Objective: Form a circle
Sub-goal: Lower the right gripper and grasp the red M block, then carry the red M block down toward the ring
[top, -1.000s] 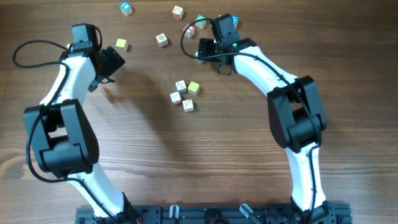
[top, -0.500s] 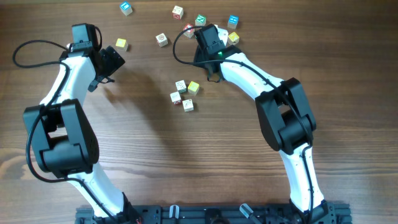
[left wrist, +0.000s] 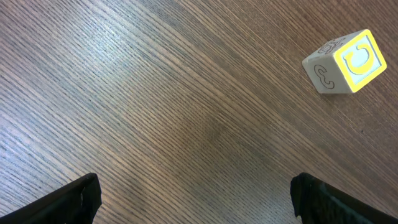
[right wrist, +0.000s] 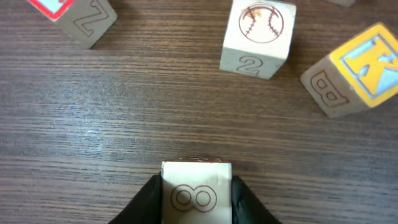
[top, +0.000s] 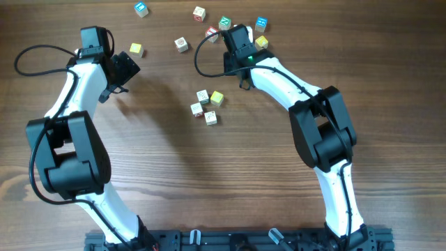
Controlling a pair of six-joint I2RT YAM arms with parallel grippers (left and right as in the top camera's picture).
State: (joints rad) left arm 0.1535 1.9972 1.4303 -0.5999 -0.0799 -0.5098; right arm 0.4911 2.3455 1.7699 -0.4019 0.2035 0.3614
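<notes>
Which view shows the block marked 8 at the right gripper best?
Right wrist: the 8 block sits at bottom centre, its numeral legible, with the right gripper closed on its two sides. Overhead, the right arm's wrist appears to cover it. The left wrist view does not show it at all.

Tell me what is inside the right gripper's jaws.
A wooden cube marked 8 sits in the right gripper, its fingers against both sides. The cube's lower part runs off the frame, unseen.
</notes>
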